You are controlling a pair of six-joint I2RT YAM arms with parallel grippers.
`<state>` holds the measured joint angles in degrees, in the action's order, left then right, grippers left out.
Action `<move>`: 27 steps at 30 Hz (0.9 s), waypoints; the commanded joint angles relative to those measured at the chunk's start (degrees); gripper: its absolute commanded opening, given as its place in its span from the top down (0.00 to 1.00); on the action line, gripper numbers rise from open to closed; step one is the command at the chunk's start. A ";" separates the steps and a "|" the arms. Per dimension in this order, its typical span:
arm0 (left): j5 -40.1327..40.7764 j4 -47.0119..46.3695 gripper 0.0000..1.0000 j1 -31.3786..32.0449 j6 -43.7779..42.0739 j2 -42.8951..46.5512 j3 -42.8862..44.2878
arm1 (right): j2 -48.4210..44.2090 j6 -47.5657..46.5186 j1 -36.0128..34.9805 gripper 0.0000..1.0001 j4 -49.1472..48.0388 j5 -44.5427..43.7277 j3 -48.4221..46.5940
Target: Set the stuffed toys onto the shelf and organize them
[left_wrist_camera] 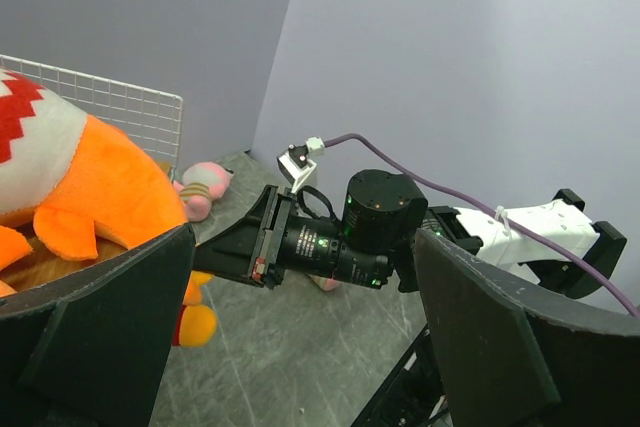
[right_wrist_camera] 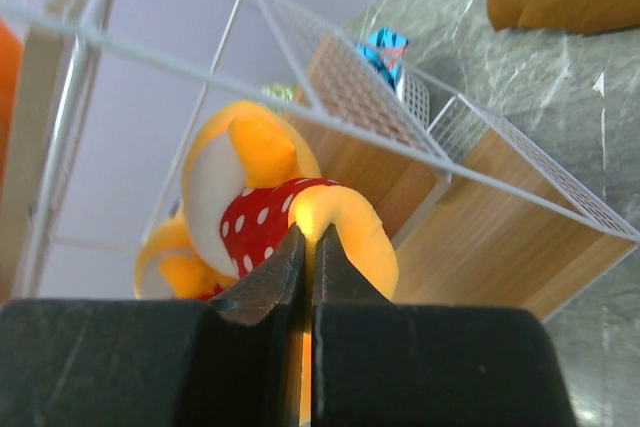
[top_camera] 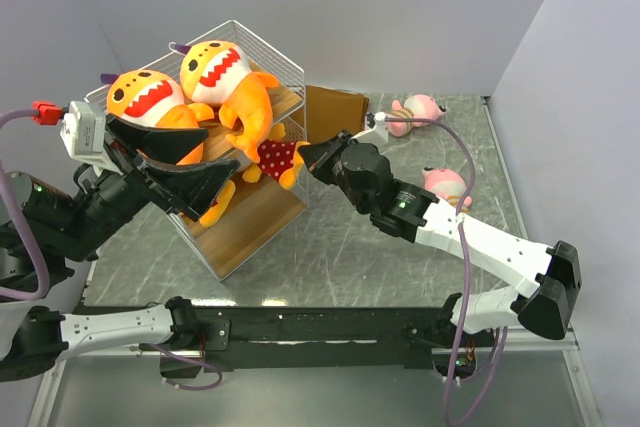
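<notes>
At the shelf's (top_camera: 255, 232) right edge: a dotted toy (top_camera: 277, 156) lay partly on a wooden board, one orange limb poking out past the wire toward the right gripper (top_camera: 306, 154).
Toy and gripper: the tips met that limb; in the wrist view the dotted toy (right_wrist_camera: 262, 222) sat straight ahead of the right gripper (right_wrist_camera: 306, 237), touching it.
Right jaws: closed to a thin slit. A fold of plush was possibly nipped between the tips, but the view was too tight to tell.
Rack: the shelf stood tilted on the table (top_camera: 340, 257), left of centre, one corner toward the arms.
Top tier: two sharks lay side by side, toothy mouths up, the left shark (top_camera: 148, 97) next to the right shark (top_camera: 228, 77).
Other arm: the left gripper (top_camera: 222, 153) was spread wide and held nothing, hovering over the shelf's near-left side just beside the left shark.
Still on the table: two pink toys, the far pink toy (top_camera: 415, 112) by the back wall and the near pink toy (top_camera: 445, 184) beside the right arm, both well apart from the shelf.
Behind the shelf: a brown bag (top_camera: 335, 112), just beside the wire.
</notes>
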<state>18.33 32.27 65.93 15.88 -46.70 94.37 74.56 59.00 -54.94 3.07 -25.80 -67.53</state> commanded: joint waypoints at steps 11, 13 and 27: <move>-0.31 -2.65 0.04 0.16 -0.67 -1.29 0.03 | 5.41 14.82 -2.89 1.00 -2.01 -10.50 -6.74; -0.05 -2.48 0.03 0.16 -0.76 -1.29 0.38 | 6.55 16.22 -3.16 1.00 -2.28 -10.50 -7.27; 1.36 -1.77 0.04 0.16 -1.64 -1.29 0.38 | 5.61 9.41 -4.13 0.58 -8.95 -6.10 -3.85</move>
<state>18.46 31.55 65.93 15.68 -47.72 94.13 83.88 74.87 -58.74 1.72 -33.21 -72.95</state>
